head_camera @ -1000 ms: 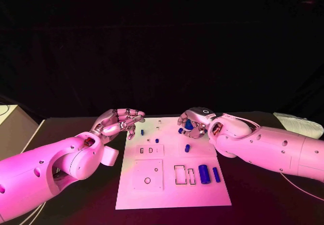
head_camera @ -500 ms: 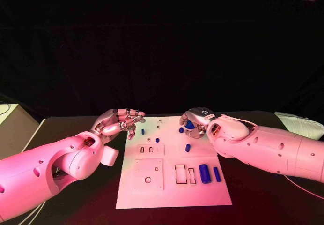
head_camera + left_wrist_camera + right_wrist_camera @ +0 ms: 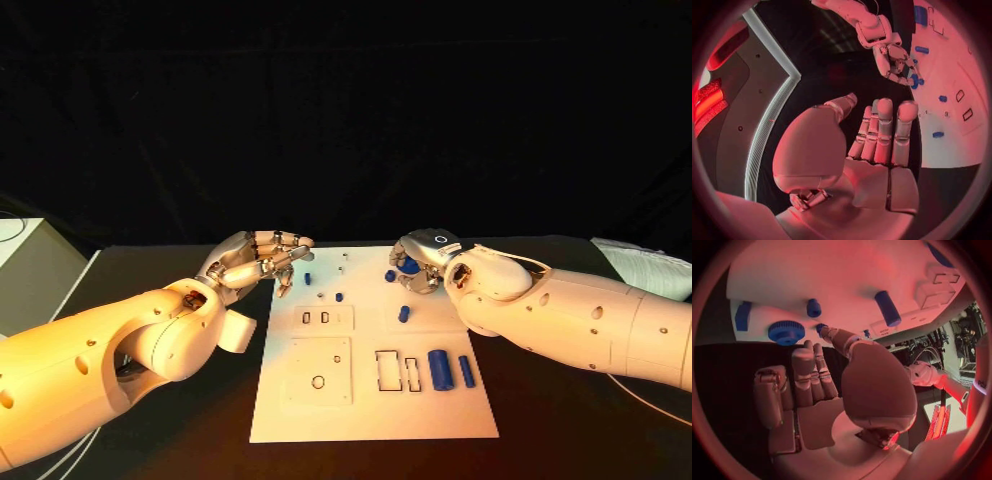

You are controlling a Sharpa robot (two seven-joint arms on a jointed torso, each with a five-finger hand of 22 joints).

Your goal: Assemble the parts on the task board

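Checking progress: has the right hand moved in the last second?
Yes: the right hand has lowered slightly at the task board's far right edge, beside the same blue parts.

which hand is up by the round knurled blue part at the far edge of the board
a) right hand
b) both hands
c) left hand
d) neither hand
a, the right hand has its fingers next to the round blue part at the task board's far edge, while the left hand hovers off the board's far-left corner.

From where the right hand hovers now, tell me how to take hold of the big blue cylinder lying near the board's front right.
Grip the big blue cylinder across its round sides at mid-length, coming down from above with the right hand. It lies flat on the task board, long axis running front to back, so the ends offer less purchase. A thinner blue pin lies close on its right; keep fingers narrow.
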